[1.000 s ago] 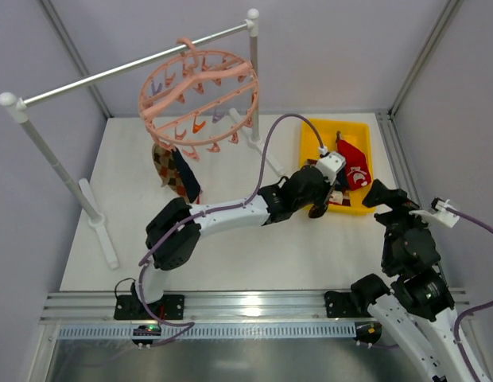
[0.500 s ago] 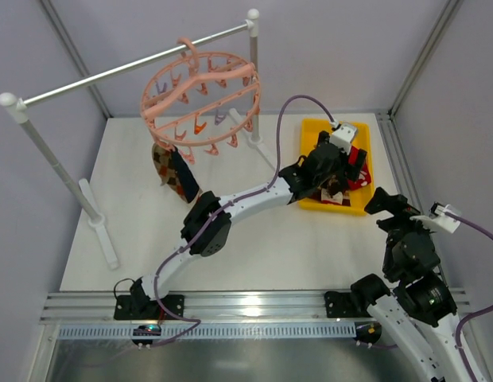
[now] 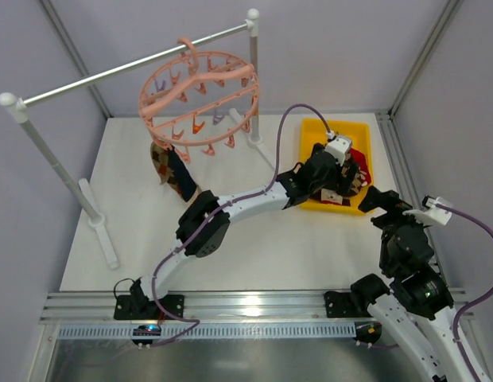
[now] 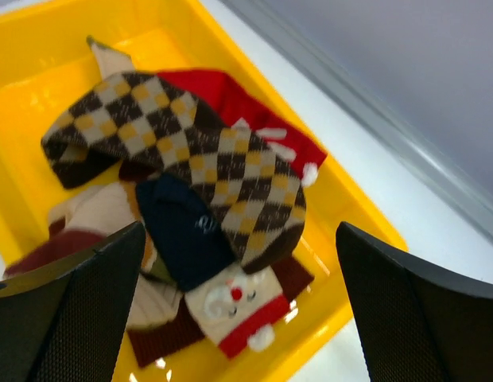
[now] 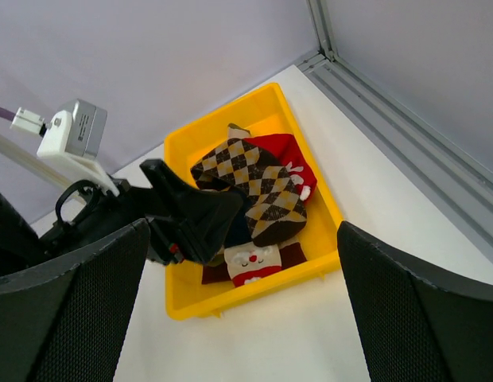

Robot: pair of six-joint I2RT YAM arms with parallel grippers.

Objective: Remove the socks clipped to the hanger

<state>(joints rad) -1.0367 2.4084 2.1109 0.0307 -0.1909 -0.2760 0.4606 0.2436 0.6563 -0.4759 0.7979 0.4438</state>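
Note:
The salmon-pink hanger hangs by its hook from the rail at the back left. Two socks, one argyle and one navy, dangle from its near-left clips. My left gripper hovers open over the yellow bin, nothing between its fingers. In the left wrist view the left gripper looks down on loose socks in the bin: an argyle sock, a red one, a navy one and a Santa-patterned one. My right gripper is open and empty near the bin's front edge.
The grey metal rail runs on white posts, with feet on the white table at the left. Cage walls close in on both sides. An aluminium frame lines the near edge. The left arm stretches diagonally across the table.
The left arm reached farther back over the bin and its gripper opened. The hanger swayed slightly. The right arm stayed nearly still.

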